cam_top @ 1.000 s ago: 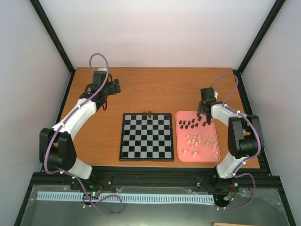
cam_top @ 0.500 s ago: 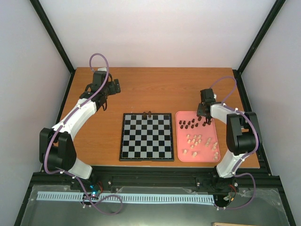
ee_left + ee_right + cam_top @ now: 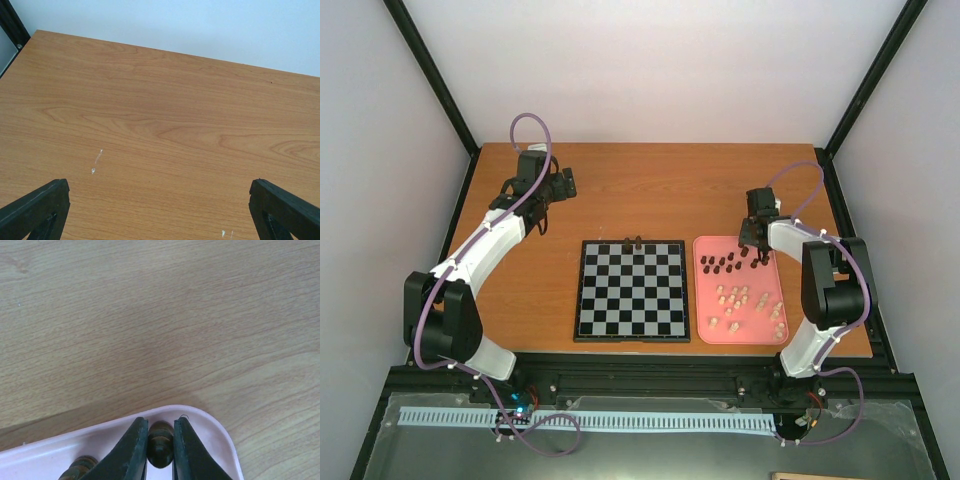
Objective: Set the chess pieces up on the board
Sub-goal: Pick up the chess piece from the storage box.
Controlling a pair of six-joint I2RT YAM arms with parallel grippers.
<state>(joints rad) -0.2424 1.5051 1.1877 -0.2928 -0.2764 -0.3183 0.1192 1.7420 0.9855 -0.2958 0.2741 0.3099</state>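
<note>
Progress: barely begun. Two dark chess pieces [image 3: 632,241] stand at the far edge of the board [image 3: 630,300]; all other squares are bare. The rest lie in the pink tray [image 3: 698,290] just right of the board, dark ones [image 3: 720,265] at the far end and pale ones [image 3: 745,305] nearer. The right end effector [image 3: 160,427] is clamped on a dark piece [image 3: 160,452] in the tray's far right corner. The left end effector [image 3: 160,212] hangs with its fingers wide apart over the bench [image 3: 165,115], well away from the board.

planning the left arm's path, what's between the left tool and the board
Just bare wooden table. The top external view shows nothing standing between the left tool and the board.
</note>
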